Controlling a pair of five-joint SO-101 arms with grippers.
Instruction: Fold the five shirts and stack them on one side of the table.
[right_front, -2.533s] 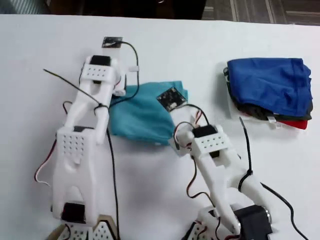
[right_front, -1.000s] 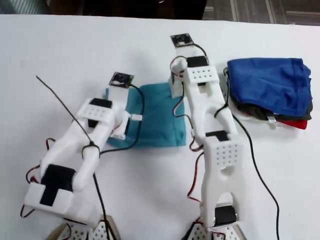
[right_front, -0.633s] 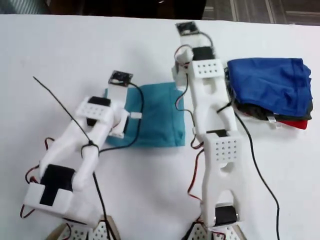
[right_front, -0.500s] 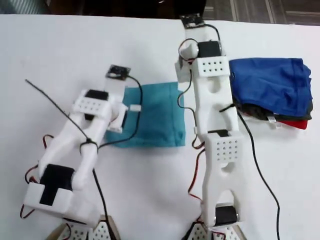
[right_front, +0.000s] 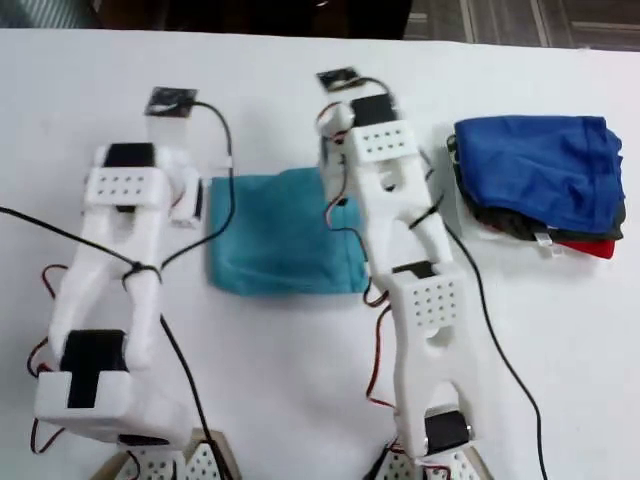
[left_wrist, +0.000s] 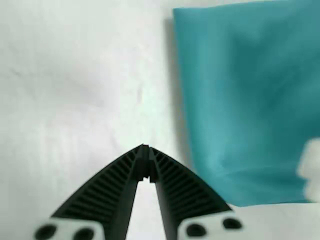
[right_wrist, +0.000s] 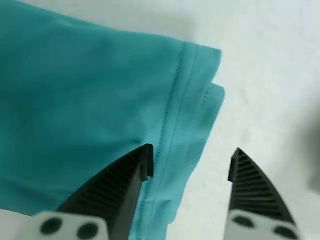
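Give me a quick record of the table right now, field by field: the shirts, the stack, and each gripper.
teal shirt: folded flat on the table, between the two arms
stack: beside the right arm, apart from the teal shirt
stack layers: blue shirt on top, dark shirt and red shirt showing beneath
left gripper: shut, over bare table beside the teal shirt's edge
right gripper: open, straddling the teal shirt's hemmed edge
contact with cloth: cannot tell
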